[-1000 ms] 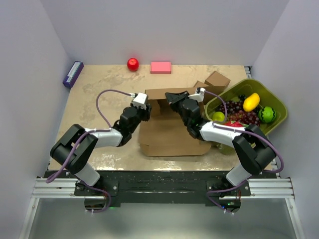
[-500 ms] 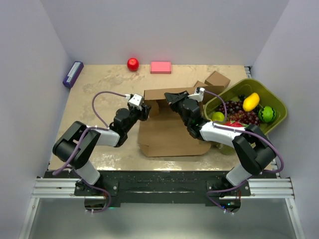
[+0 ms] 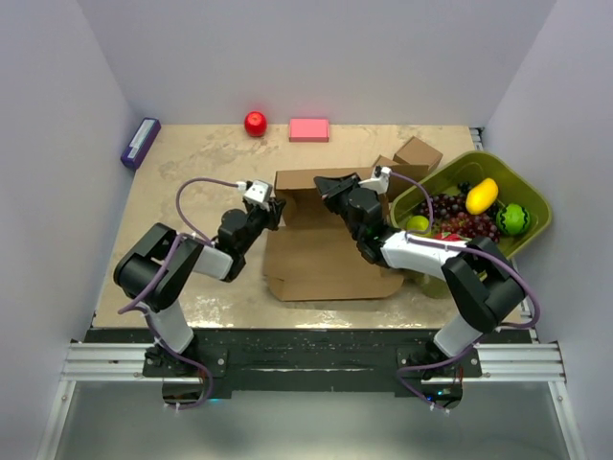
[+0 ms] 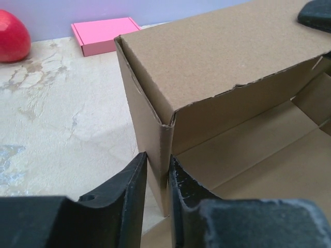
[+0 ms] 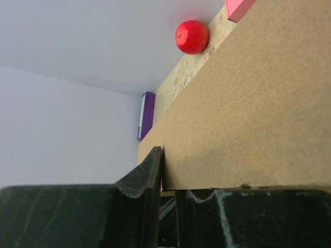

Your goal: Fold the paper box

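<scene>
Firmly gripped: the paper box at mid-worktop

The paper box (image 3: 326, 254) lies in the middle of the worktop (image 3: 192, 163), base flat and far wall standing upright. The left tool (image 4: 158, 168) pinches the side wall at the box's far left corner, with 1 finger on each side of the cardboard. The right tool (image 5: 166, 178) is clamped on the far wall's top edge. Behind sit a red apple (image 3: 255, 123) and a pink box (image 3: 308, 129) — a green fruit basket (image 3: 517, 182) stands to the right.

Our left gripper (image 4: 156, 168) pinches a wall of the paper box (image 4: 217, 57), fingers nearly together. Our right gripper (image 5: 168, 173) clamps its raised flap. Both arms reach inward.
</scene>
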